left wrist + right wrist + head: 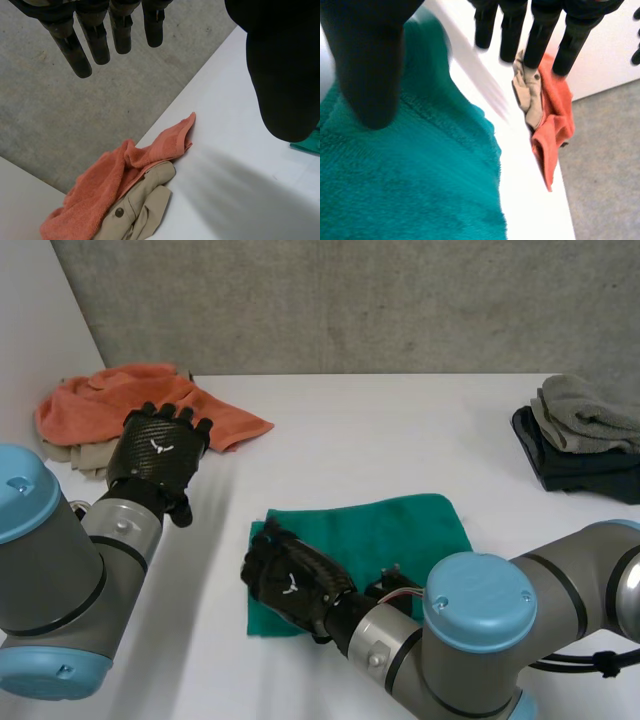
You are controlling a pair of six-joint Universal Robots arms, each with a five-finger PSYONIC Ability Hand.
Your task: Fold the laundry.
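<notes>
Green towel (400,530) lies flat on the table (400,430), front middle. Right hand (290,585) is over its left edge, fingers straight, thumb apart, gripping nothing; can't tell if it touches the cloth. Left hand (160,450) hangs beside the orange towel (110,400), fingers straight and spread, empty. Beige garment (135,210) lies under the orange towel. Folded stack (585,435) sits far right.
</notes>
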